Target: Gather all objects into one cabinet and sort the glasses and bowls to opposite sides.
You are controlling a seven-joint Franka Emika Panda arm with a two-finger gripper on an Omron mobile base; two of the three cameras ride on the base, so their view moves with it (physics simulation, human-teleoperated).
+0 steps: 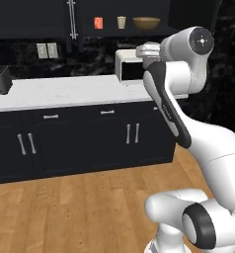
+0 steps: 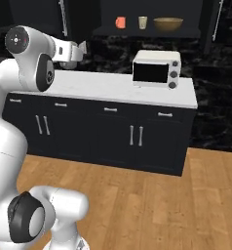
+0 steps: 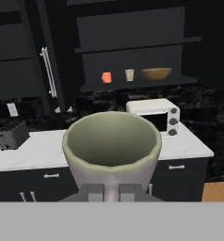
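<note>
Three items sitting on cabinet shelf (image 3: 132, 85), upper centre: orange-red cup (image 3: 106, 77), cream cup (image 3: 129, 74), wooden bowl (image 3: 156, 73); gripper (image 3: 111, 192) jaws pinching pale cup (image 3: 112, 143) at frame centre, risking clipping shelf edge w/ careless approach.

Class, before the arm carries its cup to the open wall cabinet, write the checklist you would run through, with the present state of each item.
1. Cup held in the gripper: ok, shut on its near wall.
2. Cup upright, mouth open toward the camera: ok.
3. Cabinet door open: ok, shelf visible.
4. Orange cup, cream cup and bowl already on the shelf: ok.
5. Free shelf space beside the cups, away from the bowl: cannot tell.
6. Microwave below the path: ok, stands lower.
</note>
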